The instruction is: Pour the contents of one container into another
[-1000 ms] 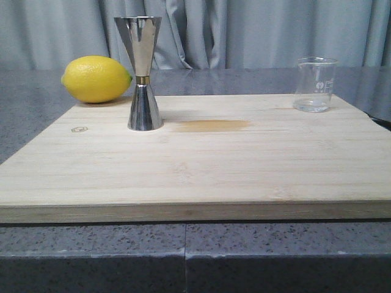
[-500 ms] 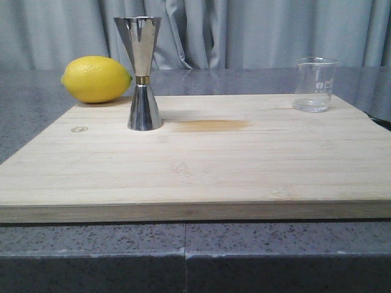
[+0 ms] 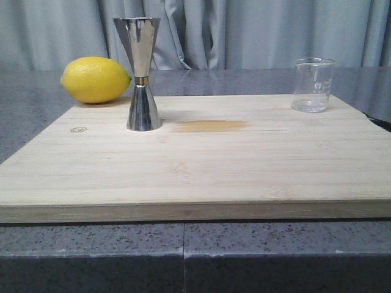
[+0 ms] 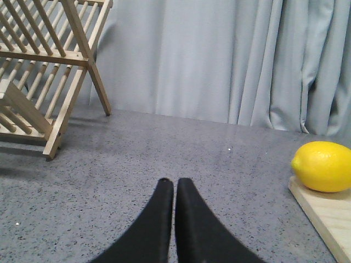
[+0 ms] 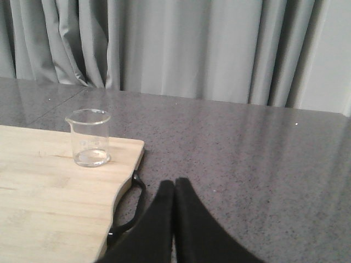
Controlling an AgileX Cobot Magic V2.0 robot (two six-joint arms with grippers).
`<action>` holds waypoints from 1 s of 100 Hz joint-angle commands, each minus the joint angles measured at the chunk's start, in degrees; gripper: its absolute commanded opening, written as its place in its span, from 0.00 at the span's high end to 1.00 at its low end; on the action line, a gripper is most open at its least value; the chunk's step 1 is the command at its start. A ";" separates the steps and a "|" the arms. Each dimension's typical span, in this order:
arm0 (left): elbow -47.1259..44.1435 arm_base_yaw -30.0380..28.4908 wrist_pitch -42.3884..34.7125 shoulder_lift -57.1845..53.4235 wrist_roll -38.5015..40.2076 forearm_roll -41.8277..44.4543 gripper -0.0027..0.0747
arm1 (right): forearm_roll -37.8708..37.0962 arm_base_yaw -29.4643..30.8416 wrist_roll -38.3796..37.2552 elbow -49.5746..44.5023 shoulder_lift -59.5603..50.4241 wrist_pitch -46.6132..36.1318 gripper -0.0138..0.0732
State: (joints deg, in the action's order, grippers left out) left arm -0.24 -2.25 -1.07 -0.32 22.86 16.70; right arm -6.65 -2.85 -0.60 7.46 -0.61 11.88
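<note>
Jaws: left gripper [image 4: 175,189] and right gripper [image 5: 174,192] both closed tight, empty, low over the grey worktop [image 3: 36,97] | jigger [image 3: 138,73] upright on cutting board [image 3: 195,171] beside lemon [image 3: 95,79]; beaker [image 3: 313,85] upright, well apart | stage: fits either pre-pour or finished; contents unreadable | next: undetermined.

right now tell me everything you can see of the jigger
The jigger is a polished metal double cone, hourglass-shaped, with a thin gold band at its narrow waist. It stands upright with the wider, taller cup on top and the shorter cone as its base. It rests on the wooden board near the far left, just in front of the lemon and apart from it. Nothing else touches it. Its contents cannot be seen.
</note>
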 commanded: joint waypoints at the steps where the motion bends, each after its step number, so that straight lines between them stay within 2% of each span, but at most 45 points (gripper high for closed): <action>1: -1.58 -0.10 -4.27 -1.26 0.46 -0.54 0.99 | 0.68 0.90 0.60 -0.83 -1.07 -7.49 0.92; 27: -1.58 -0.10 -4.27 -1.26 0.46 -0.54 0.99 | 1.05 2.58 0.20 -8.59 -1.07 -15.72 0.92; 100: -1.58 -0.10 -4.27 -1.26 0.46 -0.54 0.99 | 1.29 2.61 0.20 -8.71 -1.07 -14.46 0.92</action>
State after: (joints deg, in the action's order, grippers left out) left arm -0.24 -2.25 -1.07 -0.32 22.86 16.59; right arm -5.24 -0.53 -0.60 -0.69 -0.61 2.17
